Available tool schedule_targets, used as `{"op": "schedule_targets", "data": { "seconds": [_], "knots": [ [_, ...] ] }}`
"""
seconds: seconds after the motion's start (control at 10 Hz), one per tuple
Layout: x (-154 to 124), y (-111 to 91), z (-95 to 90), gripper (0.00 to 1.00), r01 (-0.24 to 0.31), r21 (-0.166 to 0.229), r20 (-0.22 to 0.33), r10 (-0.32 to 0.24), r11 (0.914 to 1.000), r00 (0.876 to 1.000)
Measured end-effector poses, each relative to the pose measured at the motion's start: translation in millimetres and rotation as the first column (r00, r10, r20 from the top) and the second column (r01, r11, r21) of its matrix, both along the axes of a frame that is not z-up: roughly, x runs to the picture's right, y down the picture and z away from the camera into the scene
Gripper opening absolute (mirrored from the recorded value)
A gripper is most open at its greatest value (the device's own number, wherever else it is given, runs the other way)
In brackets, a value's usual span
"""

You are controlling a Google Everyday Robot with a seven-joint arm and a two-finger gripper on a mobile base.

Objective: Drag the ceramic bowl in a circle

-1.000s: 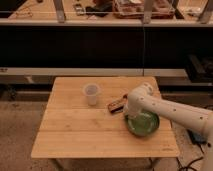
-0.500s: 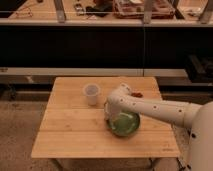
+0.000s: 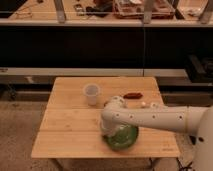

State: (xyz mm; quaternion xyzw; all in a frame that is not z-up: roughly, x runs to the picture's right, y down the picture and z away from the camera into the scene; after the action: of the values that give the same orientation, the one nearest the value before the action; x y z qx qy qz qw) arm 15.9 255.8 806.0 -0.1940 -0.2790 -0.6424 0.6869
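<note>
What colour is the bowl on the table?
Green: the ceramic bowl shows best in the camera view, with the tool at its rim.

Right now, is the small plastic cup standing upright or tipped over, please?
Upright: the cup stands on the table, open mouth facing up. The gripper is down at the ceramic bowl, apart from the cup.

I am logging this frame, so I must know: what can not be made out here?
Camera view, hand: at the ceramic bowl's left rim, its grip hidden by the wrist.
Camera view, bowl's back part: covered by the arm.
Camera view, reddish object behind the arm: too small to name.
</note>
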Motion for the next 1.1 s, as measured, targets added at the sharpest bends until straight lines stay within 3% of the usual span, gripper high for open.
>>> {"op": "schedule_targets", "data": {
  "seconds": [0.2, 0.3, 0.5, 0.7, 0.9, 1.1],
  "knots": [
    [39.9, -5.7, -17.0, 0.00, -0.088, 0.038, -0.078, 0.090, 0.9954, 0.993],
    [61.1, -19.4, -25.0, 0.00, -0.146, 0.081, -0.111, 0.154, 0.9860, 0.982],
    [101.0, -45.8, -28.7, 0.00, -0.235, 0.156, -0.153, 0.259, 0.9593, 0.954],
    [114.9, -66.6, -14.1, 0.00, -0.276, 0.190, -0.145, 0.305, 0.9421, 0.941],
    [112.5, -79.8, 10.8, 0.00, -0.287, 0.197, -0.130, 0.315, 0.9374, 0.940],
    [98.8, -92.9, 41.9, 0.00, -0.252, 0.202, -0.117, 0.279, 0.9465, 0.953]
  ]
}}
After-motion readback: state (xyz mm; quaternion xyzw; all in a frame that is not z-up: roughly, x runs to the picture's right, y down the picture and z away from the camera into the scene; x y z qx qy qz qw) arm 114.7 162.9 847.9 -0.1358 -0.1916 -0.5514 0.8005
